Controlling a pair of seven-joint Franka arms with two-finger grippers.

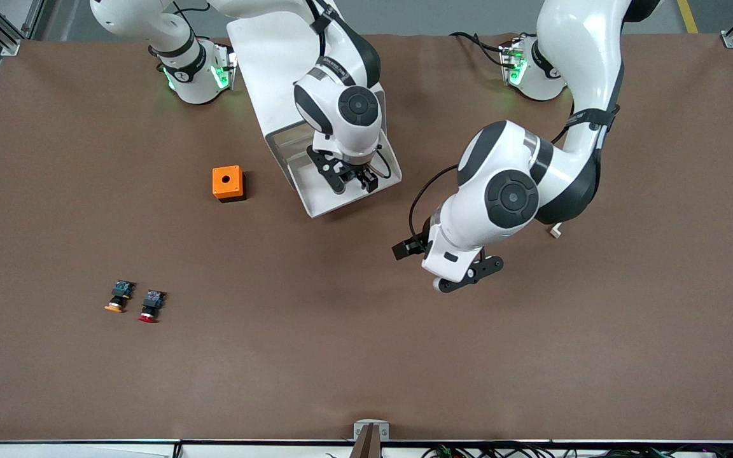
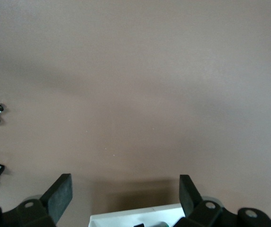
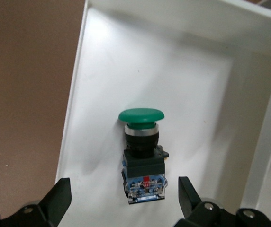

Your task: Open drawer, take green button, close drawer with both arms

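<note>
The shallow white pulled-out drawer [image 1: 315, 202] exposes the green-capped, black-bodied push button [image 3: 141, 153], over which the right gripper [image 1: 349, 177] hovers, jaws spread for grasping; the left gripper [image 1: 465, 275] moves released over bare table.

no text, label or number is readable; the button [image 3: 142, 156] carries only a blurred red-marked sticker.

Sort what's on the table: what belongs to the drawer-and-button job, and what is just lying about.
Job:
- drawer, pulled open
- green button, lying in the drawer
- right tool, open over the drawer
- left tool, open over bare table, moving

Lying about:
- orange box, beside the drawer
- orange-capped button
- red-capped button, beside it
</note>
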